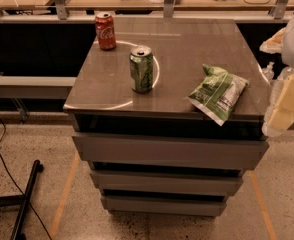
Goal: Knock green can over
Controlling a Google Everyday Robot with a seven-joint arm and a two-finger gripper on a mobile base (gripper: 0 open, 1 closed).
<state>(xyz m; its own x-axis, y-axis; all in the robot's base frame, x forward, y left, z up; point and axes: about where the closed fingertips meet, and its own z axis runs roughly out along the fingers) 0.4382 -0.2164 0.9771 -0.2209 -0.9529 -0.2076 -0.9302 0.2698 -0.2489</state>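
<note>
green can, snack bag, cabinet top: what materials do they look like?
green can: likely aluminium, glossy printed wall, bare silver top.
snack bag: thin plastic film, judging by crinkles and sheen.
cabinet top: smooth grey, semi-gloss, reflects light arcs; metal or laminate, can't tell.
hand, at the right edge beside the cabinet: pale plastic-looking shell.

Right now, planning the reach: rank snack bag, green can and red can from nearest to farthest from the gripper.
The gripper is at the view's right edge.
1. Snack bag, right front.
2. Green can, upright, centre.
3. Red can, far left corner.
</note>
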